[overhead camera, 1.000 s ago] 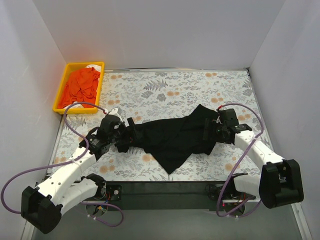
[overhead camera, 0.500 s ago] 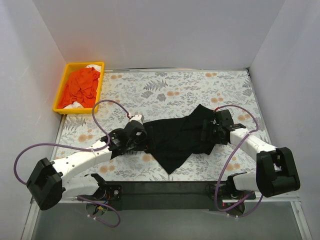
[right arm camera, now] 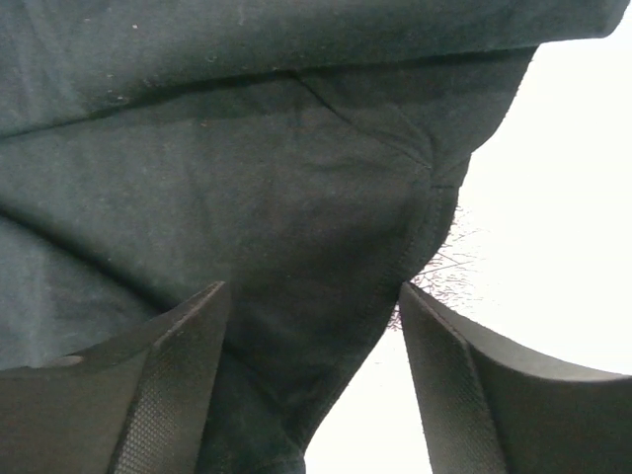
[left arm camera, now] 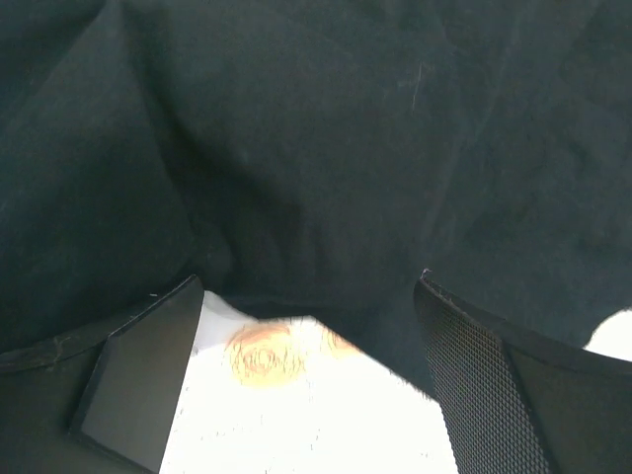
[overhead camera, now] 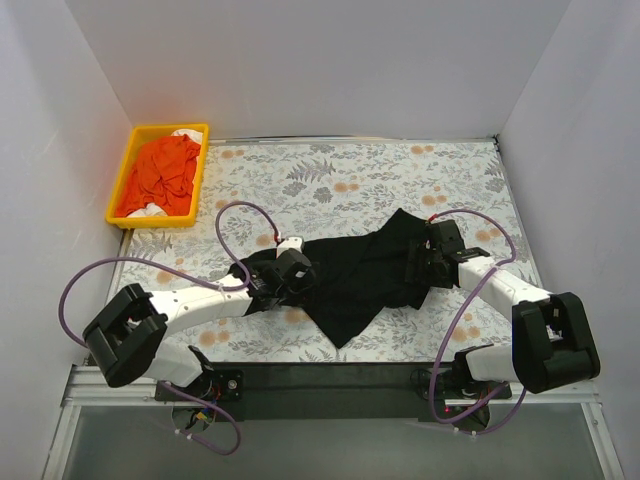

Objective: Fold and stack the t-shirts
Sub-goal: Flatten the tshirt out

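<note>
A large black t-shirt (overhead camera: 355, 275) lies crumpled in the middle of the floral table. My left gripper (overhead camera: 292, 272) is low over the shirt's left end; in the left wrist view (left arm camera: 311, 296) its jaws stand wide apart over the shirt's edge (left arm camera: 296, 148), with table cloth showing between them. My right gripper (overhead camera: 418, 262) is at the shirt's right end; in the right wrist view (right arm camera: 316, 301) its jaws are open, a fold and seam of black cloth (right arm camera: 257, 197) between them. Orange tees (overhead camera: 163, 172) lie in the tray.
A yellow tray (overhead camera: 127, 170) stands at the far left, by the left wall, with orange and white cloth in it. White walls close in the table on three sides. Purple cables loop from both arms over the table.
My left arm has swung right, its gripper moving from the shirt's far left end onto the shirt's left part. The right gripper has shifted only slightly at the right end.
</note>
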Controlling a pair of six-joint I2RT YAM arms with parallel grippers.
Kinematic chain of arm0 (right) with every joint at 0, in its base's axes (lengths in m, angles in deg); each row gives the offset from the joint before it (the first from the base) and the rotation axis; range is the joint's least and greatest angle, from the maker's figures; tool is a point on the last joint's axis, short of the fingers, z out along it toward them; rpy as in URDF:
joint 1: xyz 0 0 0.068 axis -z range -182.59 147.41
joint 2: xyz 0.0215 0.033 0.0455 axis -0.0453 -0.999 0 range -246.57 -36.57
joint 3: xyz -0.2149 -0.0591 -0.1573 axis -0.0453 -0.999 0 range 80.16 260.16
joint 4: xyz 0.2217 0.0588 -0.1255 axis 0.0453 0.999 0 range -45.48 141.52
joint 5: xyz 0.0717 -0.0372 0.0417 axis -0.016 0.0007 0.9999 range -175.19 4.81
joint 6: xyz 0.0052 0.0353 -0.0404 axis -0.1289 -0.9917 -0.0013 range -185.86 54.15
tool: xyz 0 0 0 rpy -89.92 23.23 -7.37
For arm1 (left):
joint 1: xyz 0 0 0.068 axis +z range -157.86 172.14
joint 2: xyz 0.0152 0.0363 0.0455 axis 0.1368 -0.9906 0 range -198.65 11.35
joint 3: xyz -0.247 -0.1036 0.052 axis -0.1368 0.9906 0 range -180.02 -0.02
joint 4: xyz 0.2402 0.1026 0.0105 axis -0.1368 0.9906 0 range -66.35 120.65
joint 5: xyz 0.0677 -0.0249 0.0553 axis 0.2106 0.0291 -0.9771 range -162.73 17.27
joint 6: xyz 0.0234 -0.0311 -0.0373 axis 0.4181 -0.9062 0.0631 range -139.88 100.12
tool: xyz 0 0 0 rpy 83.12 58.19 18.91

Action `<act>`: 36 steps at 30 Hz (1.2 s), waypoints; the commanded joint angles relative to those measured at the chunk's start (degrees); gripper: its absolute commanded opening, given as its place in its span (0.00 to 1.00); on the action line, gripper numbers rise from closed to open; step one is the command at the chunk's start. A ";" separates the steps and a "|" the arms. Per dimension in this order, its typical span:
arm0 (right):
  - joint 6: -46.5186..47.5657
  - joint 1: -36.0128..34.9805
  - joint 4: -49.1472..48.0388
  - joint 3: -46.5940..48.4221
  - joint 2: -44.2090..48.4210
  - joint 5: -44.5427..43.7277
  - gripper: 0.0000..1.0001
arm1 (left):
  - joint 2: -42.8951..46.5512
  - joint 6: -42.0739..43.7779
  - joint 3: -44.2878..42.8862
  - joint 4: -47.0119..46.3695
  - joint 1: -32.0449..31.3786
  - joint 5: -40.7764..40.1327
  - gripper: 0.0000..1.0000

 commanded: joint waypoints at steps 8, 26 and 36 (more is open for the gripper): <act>1.81 -0.38 5.43 -0.92 -2.47 -3.55 0.39 | -3.79 -1.95 0.31 -9.12 -0.39 -2.81 0.21; 2.77 5.49 13.33 7.60 -1.33 -17.70 0.01 | 15.28 -0.03 -19.55 20.39 7.60 -11.60 0.00; 2.24 13.41 14.56 10.76 4.81 -15.68 0.01 | 21.52 -2.56 -14.46 24.62 11.65 -4.75 0.00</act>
